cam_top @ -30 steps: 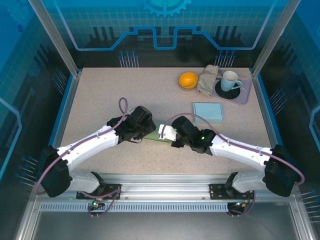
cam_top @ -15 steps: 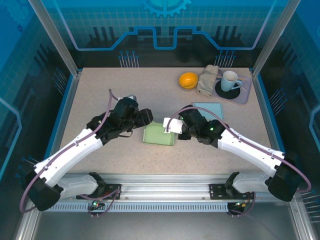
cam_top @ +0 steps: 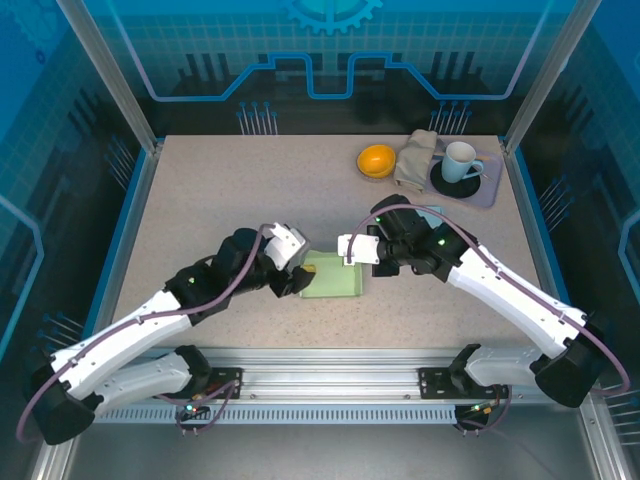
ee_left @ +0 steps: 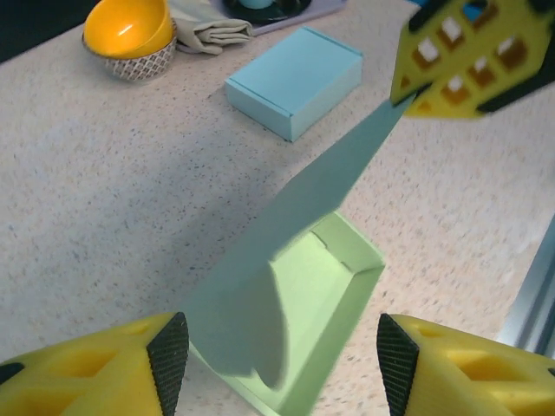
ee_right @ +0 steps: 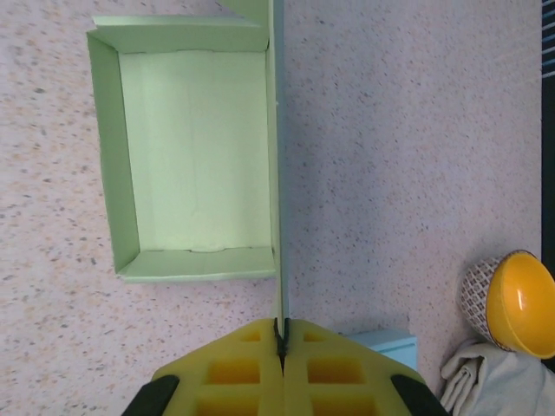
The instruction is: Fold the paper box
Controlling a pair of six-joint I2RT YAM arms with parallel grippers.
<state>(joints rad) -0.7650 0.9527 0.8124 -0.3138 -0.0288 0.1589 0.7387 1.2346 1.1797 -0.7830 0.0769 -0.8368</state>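
Top view, left to right: the left arm runs from the lower left corner up toward the centre of the speckled table (cam_top: 200, 200), and the left gripper (cam_top: 297, 274) sits at the left end of the green paper box (cam_top: 335, 280), which lies just below the frame's centre. In the left wrist view the left gripper (ee_left: 282, 360) stands wide, its two black pads at the bottom edge well apart and pressing on nothing, with the near end of the open paper box (ee_left: 325, 290) between them. The box is an open tray, walls up, resting flat on the table. Its lid flap (ee_left: 303, 204) rises at a slant from one long side toward the upper right of that view, where the right gripper (ee_left: 412, 94) pinches its top edge. In the right wrist view the lid flap (ee_right: 277, 173) shows edge-on as a thin line along the right side of the paper box (ee_right: 195, 156), and the right gripper (ee_right: 282, 328) is clamped tight on it at the bottom centre. In the top view the right gripper (cam_top: 352, 254) is just above the box's right end. Further right, a folded blue box (cam_top: 434, 211) lies partly under the right arm. In the upper right stand an orange bowl (cam_top: 376, 160), a crumpled cloth (cam_top: 415, 160) and a mug (cam_top: 459, 160).
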